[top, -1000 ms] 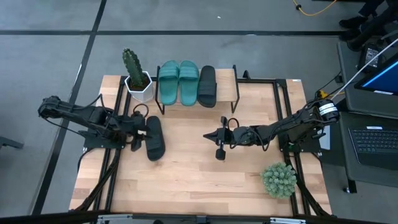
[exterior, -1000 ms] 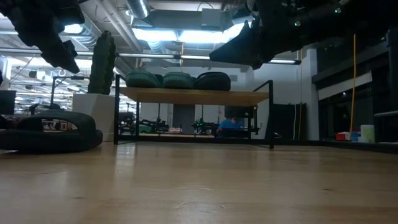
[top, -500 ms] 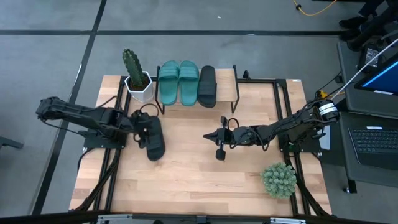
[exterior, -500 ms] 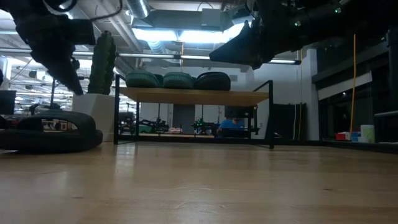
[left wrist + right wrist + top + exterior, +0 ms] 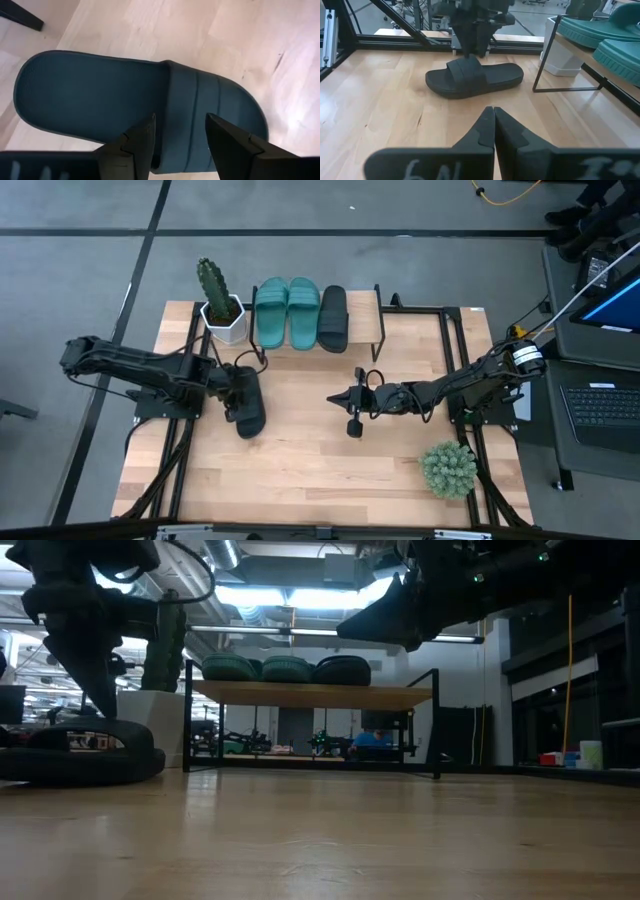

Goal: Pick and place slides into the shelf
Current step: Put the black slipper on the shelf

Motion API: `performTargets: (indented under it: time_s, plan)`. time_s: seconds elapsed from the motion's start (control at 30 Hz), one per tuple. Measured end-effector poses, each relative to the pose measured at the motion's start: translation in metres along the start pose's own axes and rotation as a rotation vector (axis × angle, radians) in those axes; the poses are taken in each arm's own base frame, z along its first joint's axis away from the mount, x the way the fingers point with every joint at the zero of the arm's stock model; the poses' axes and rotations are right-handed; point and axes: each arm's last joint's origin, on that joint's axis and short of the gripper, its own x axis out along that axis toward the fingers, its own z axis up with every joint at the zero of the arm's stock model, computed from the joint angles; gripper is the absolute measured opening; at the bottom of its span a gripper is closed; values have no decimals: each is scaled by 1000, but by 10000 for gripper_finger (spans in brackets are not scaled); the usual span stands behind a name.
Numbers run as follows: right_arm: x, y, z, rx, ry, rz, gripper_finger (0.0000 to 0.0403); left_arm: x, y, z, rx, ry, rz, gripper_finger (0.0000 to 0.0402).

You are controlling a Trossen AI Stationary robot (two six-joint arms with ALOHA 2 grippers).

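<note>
A black slide [image 5: 250, 410] lies sole down on the tabletop left of the middle; it also shows in the left wrist view [image 5: 95, 95], the right wrist view [image 5: 475, 77] and the low view [image 5: 75, 752]. My left gripper [image 5: 179, 132] is open and points down right over this slide's strap [image 5: 220, 100]. My right gripper [image 5: 335, 398] is shut and empty, hovering above mid-table. The shelf [image 5: 366, 312] stands at the far edge; two teal slides [image 5: 287, 310] and another black slide [image 5: 333, 318] rest on its plank. My left gripper stands open over the black slide's strap [image 5: 468, 67], its fingers pointing down from above and set along the slide's length. I cannot tell whether the fingertips touch the strap. The slide lies flat on the table.
A cactus in a white pot [image 5: 222, 315] stands left of the shelf, close to the slide on the table. A small round green plant [image 5: 447, 468] sits near the table's right front. Bare plank shows on the shelf right of the black slide.
My left gripper has come down toward the black slide's strap. The slide has stayed where it was.
</note>
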Motion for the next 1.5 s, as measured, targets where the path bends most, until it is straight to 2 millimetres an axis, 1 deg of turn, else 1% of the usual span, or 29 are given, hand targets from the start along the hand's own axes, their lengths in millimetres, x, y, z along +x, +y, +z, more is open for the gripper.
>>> performTargets:
  time_s: [0.23, 0.4, 0.67, 0.93, 1.07, 1.33, 1.5]
  plan:
    - [0, 0, 0, 0, 0, 0, 3, 5, 1, 2, -12, 28, 13, 164]
    - [0, 0, 0, 0, 0, 0, 3, 7, -1, 1, -14, 84, -64, 164]
    - [0, 0, 0, 0, 1, 0, 3, 12, -4, 1, -27, 139, -105, 164]
    - [0, 0, 0, -3, 1, 0, 3, 13, -6, 4, -32, 114, -136, 159]
    - [0, 0, 0, -19, -1, 0, 3, 14, -8, 8, -62, 76, -158, 134]
    - [0, 0, 0, -19, -1, 0, 3, 13, -10, 11, -120, 60, -189, 55]
    - [0, 0, 0, -19, -1, 0, 3, 13, -10, 11, -126, 61, -191, 30]
